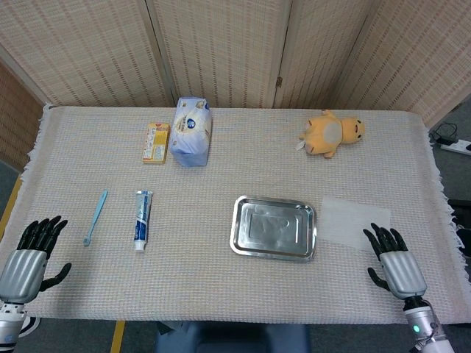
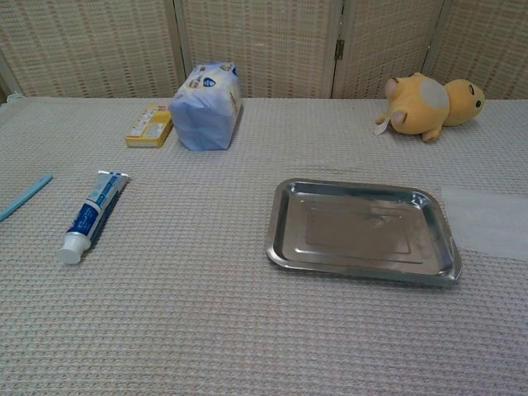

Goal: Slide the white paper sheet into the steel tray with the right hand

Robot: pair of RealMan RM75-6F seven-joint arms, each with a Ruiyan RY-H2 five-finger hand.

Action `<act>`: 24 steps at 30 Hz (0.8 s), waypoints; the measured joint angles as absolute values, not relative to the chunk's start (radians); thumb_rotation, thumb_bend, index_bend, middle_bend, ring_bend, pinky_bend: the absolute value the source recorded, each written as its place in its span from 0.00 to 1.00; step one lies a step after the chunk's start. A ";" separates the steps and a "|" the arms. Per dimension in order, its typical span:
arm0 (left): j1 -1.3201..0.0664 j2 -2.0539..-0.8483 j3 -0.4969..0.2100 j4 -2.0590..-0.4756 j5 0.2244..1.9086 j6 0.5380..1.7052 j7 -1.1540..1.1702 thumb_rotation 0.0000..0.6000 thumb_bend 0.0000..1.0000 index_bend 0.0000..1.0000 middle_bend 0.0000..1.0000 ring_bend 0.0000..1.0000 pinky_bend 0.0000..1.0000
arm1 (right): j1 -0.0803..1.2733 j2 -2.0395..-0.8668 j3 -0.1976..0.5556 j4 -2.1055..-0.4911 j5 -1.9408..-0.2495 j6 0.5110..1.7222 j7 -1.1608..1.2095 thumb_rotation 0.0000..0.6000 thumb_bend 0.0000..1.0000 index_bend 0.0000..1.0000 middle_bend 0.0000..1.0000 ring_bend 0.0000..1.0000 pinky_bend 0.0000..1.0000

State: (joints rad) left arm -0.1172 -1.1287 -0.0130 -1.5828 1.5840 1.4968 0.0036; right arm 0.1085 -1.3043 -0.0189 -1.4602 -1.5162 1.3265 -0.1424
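Note:
The white paper sheet [image 1: 355, 220] [image 2: 488, 221] lies flat on the cloth just right of the steel tray [image 1: 274, 227] [image 2: 362, 230], which holds nothing. My right hand [image 1: 394, 263] hovers open near the table's front right, fingers spread, just below the sheet's near right corner and apart from it. My left hand [image 1: 28, 257] is open at the front left edge, holding nothing. Neither hand shows in the chest view.
A toothpaste tube [image 1: 143, 219] and a blue toothbrush [image 1: 95, 217] lie at the left. A yellow box [image 1: 156, 142] and a blue-white tissue pack [image 1: 192, 131] sit at the back. A yellow plush toy [image 1: 331, 133] lies behind the tray.

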 measured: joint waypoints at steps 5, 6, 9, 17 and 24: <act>-0.114 -1.107 -0.009 -1.594 1.593 1.506 -0.034 1.00 0.37 0.01 0.08 0.00 0.06 | 0.105 -1.343 -0.015 -1.431 -1.501 1.336 -0.161 1.00 0.41 0.06 0.00 0.00 0.00; -0.114 -1.103 -0.005 -1.596 1.599 1.504 -0.039 1.00 0.37 0.02 0.08 0.00 0.06 | 0.104 -1.358 -0.012 -1.413 -1.496 1.337 -0.153 1.00 0.41 0.08 0.00 0.00 0.00; -0.114 -1.090 0.001 -1.602 1.605 1.501 -0.064 1.00 0.37 0.04 0.08 0.00 0.07 | 0.104 -1.403 -0.003 -1.349 -1.482 1.334 -0.124 1.00 0.41 0.13 0.00 0.00 0.00; -0.116 -1.097 0.001 -1.607 1.601 1.495 -0.029 1.00 0.37 0.00 0.08 0.00 0.08 | 0.129 -1.516 0.007 -1.141 -1.473 1.291 -0.049 1.00 0.41 0.13 0.00 0.00 0.00; -0.119 -1.099 -0.005 -1.602 1.589 1.489 -0.031 1.00 0.43 0.00 0.08 0.00 0.08 | 0.163 -1.578 0.013 -1.044 -1.479 1.258 -0.001 1.00 0.41 0.17 0.00 0.00 0.00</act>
